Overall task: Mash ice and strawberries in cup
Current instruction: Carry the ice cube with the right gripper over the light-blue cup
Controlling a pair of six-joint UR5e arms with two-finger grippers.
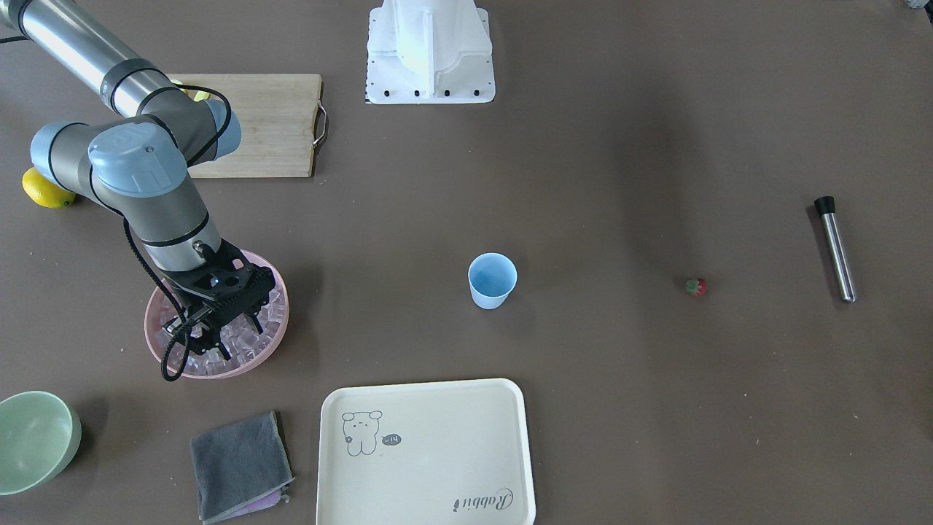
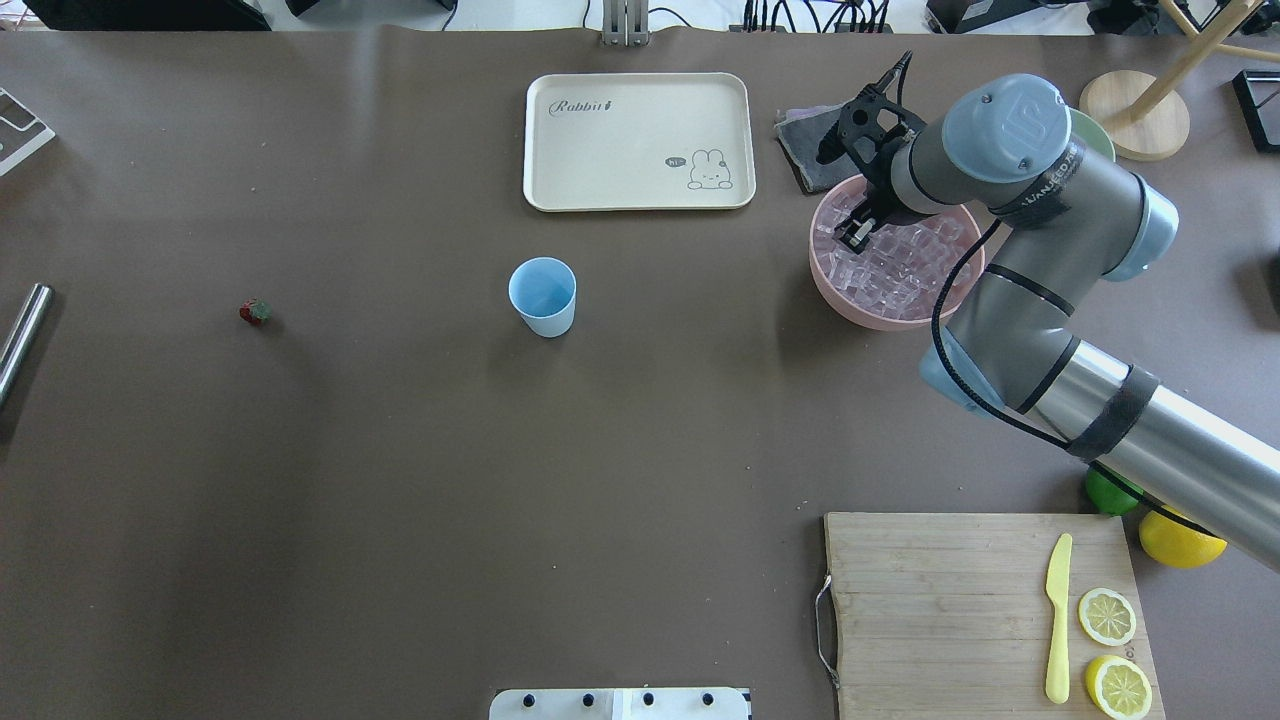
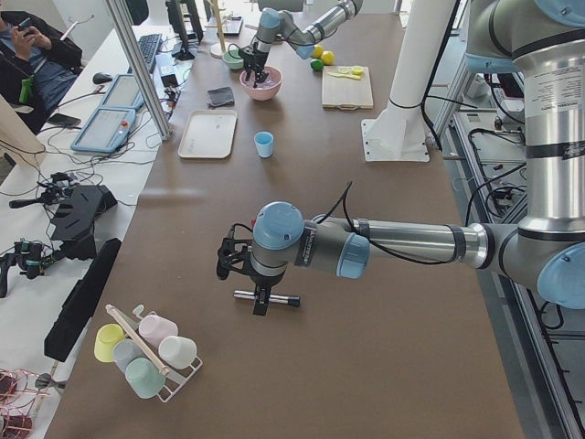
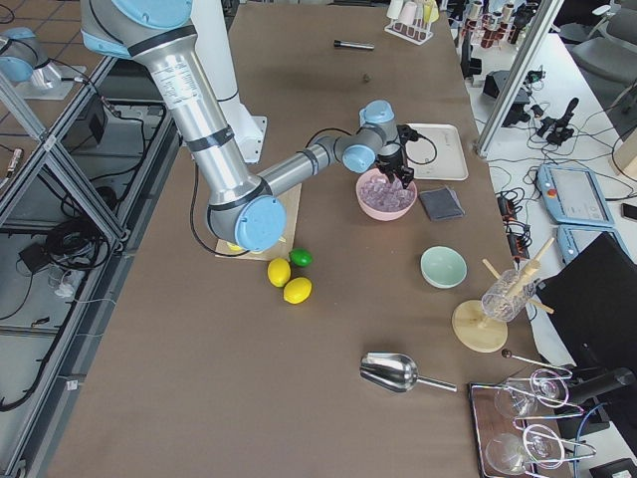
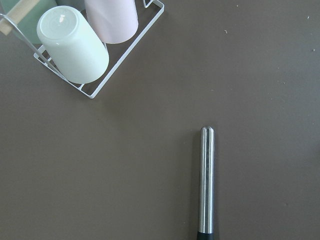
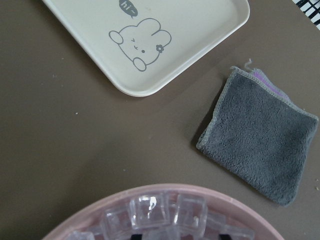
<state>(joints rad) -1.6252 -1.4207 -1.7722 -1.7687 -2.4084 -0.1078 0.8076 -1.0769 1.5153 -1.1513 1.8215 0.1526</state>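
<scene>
Right gripper (image 1: pixel 222 337) is down in the pink bowl (image 1: pixel 157 343), tips sunk among the ice (image 2: pixel 900 265). The jaws stand part open with cubes between and on either side of them. I can't say from the right wrist view or either table camera whether one cube is actually pinched, so I log it as spread and not closed. The ice sits directly under and around these fingers, so nothing sideways is needed to reach it. The cubes have no long axis to line up with, so my guess is any closing direction will do. The cup (image 1: pixel 492 281) stands upright and empty-looking, well apart from those fingers, out toward the middle of the table past the bowl's rim. That sideways carry is what the next move depends on, in my judgement. The strawberry (image 1: pixel 696 286) lies beyond the cup again, far from the right fingers and nearer the left arm. Left gripper (image 3: pixel 260 300) hangs over the steel muddler (image 5: pixel 206 180). It shows only in the side view, so I can't tell its opening. The muddler's long axis runs straight up the left wrist view.
</scene>
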